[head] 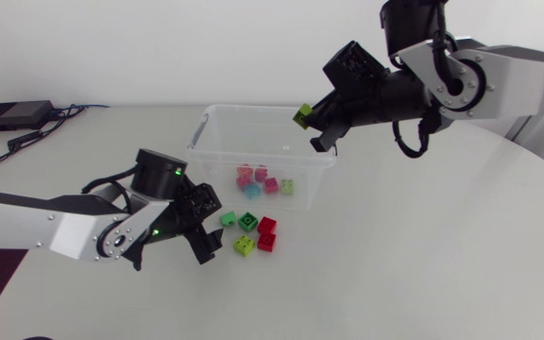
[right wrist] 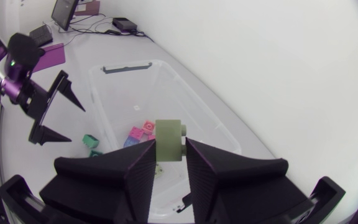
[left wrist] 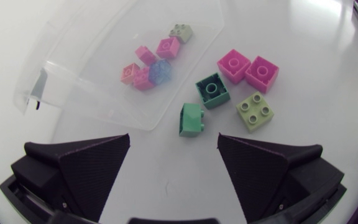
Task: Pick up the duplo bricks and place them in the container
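Note:
My right gripper [head: 310, 123] hangs over the right rim of the clear container [head: 217, 121], shut on an olive-green brick [head: 303, 116]; the brick [right wrist: 168, 140] stands upright between its fingers. Several pink, blue and pale green bricks [head: 261, 180] lie inside the container. On the table just in front of it lie a mint brick [head: 228, 219], a dark green brick [head: 247, 222], two red bricks [head: 266, 233] and a lime brick [head: 244, 246]. My left gripper [head: 213, 227] is open beside them, with the mint brick [left wrist: 192, 119] just ahead of its fingers [left wrist: 92, 165] and untouched.
The container's near wall [left wrist: 98, 102] stands close ahead of the left gripper, to one side of the loose bricks. Black boxes with cables [head: 12, 116] sit at the table's far left. The table curves away at the right edge [head: 536, 161].

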Action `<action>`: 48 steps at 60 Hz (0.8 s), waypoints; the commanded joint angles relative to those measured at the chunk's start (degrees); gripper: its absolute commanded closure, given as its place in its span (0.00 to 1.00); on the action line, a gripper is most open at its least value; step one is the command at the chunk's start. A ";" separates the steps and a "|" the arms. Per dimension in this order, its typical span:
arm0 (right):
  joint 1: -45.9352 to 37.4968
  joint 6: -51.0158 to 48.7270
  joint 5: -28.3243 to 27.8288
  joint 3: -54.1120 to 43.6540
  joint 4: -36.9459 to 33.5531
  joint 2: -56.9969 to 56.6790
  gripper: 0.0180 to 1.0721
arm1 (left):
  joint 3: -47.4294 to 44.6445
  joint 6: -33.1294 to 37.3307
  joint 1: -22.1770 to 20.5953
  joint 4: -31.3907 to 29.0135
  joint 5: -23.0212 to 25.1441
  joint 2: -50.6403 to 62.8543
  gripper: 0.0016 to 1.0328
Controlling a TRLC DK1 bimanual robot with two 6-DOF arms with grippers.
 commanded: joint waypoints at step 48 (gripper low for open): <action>2.73 3.66 2.14 -14.69 6.21 -10.03 0.05 | 5.46 0.48 -4.27 11.95 -10.37 16.18 0.72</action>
